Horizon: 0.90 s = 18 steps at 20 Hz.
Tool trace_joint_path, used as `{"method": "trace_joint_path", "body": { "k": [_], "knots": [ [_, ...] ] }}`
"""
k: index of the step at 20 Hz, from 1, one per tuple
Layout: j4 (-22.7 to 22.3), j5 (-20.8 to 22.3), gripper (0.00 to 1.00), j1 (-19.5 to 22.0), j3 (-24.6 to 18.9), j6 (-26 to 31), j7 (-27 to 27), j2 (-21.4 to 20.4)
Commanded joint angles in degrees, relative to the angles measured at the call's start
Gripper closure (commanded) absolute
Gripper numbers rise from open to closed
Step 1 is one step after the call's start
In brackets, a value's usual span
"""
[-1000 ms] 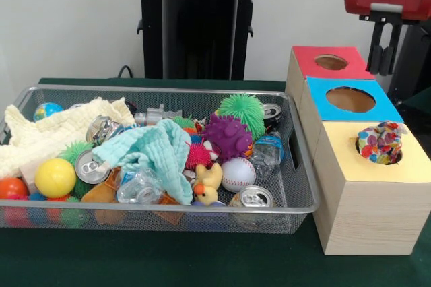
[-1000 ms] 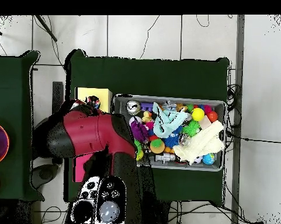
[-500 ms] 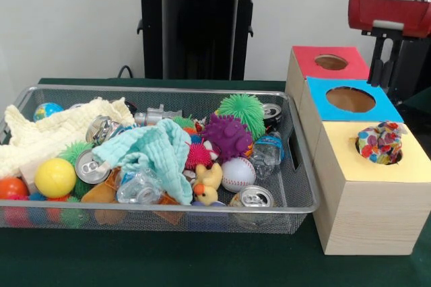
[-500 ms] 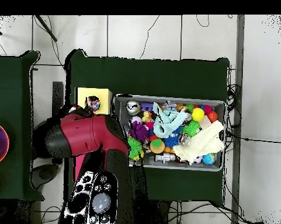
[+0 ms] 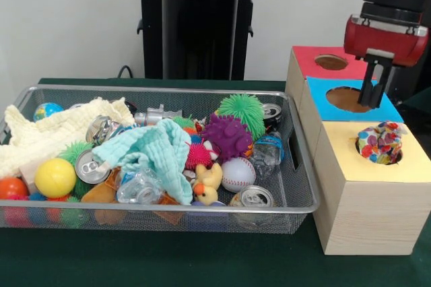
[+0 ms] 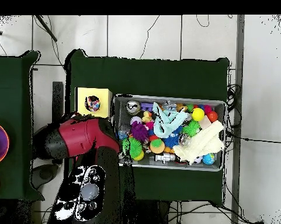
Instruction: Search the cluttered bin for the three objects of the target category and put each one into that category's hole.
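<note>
1. The gripper (image 5: 372,91) hangs over the blue hole; whether its jaws are wide or narrow I cannot tell.
2. A confetti cloth (image 5: 379,143) sits stuffed in the yellow hole (image 5: 397,157).
3. The cream cloth (image 5: 47,132) lies at the bin's (image 5: 304,172) far end from the gripper.

Plain off-white wall (image 5: 67,24), dark green table cover (image 5: 155,260), pale tiled floor (image 6: 259,70) with trailing cables (image 6: 231,96)

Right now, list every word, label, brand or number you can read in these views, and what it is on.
No text can be read.
Drink cans in the wire bin: no print can be made out.
Coloured box tops: plain, unlabelled.
</note>
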State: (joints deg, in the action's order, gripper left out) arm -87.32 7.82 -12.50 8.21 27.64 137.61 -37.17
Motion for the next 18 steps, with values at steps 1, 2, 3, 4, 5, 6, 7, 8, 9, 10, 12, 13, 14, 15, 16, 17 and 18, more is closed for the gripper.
{"method": "trace_joint_path", "body": {
  "k": [1,2,3,4,5,6,7,8,9,10,12,13,14,15,16,17,18],
  "knots": [
    [0.2,0.0,1.00,0.0,1.5,-3.3,9.0,4.8],
    [0.6,0.0,1.00,-0.2,1.8,-3.6,9.1,5.2],
    [0.7,-0.1,1.00,-0.3,2.0,-3.8,9.0,5.4],
    [0.9,-0.2,1.00,-0.4,2.2,-4.0,9.1,5.6],
    [1.0,-0.3,1.00,-0.6,2.5,-4.2,9.2,5.7],
    [1.1,-0.4,1.00,-0.8,2.7,-4.5,9.3,5.8],
    [1.1,-0.6,1.00,-0.9,3.0,-4.8,9.5,5.9],
    [1.1,-0.8,1.00,-1.0,3.2,-5.0,9.6,6.0],
    [1.1,-1.1,1.00,-1.1,3.2,-5.1,9.6,6.0],
    [1.2,-1.3,1.00,-1.3,3.5,-5.3,9.9,6.0],
    [1.5,-1.8,1.00,-1.7,4.2,-5.5,10.4,6.1],
    [1.5,-2.1,1.00,-1.9,4.4,-5.4,10.6,5.9],
    [1.5,-2.4,1.00,-2.0,4.6,-5.3,10.7,5.8],
    [1.6,-2.5,1.00,-2.1,4.7,-5.2,10.8,5.7],
    [1.8,-3.0,1.00,-2.6,5.4,-5.8,11.8,5.6],
    [1.8,-3.3,1.00,-2.7,5.7,-6.1,12.1,5.5],
    [1.8,-3.8,1.00,-2.8,5.9,-6.6,12.4,5.1]
  ]
}}
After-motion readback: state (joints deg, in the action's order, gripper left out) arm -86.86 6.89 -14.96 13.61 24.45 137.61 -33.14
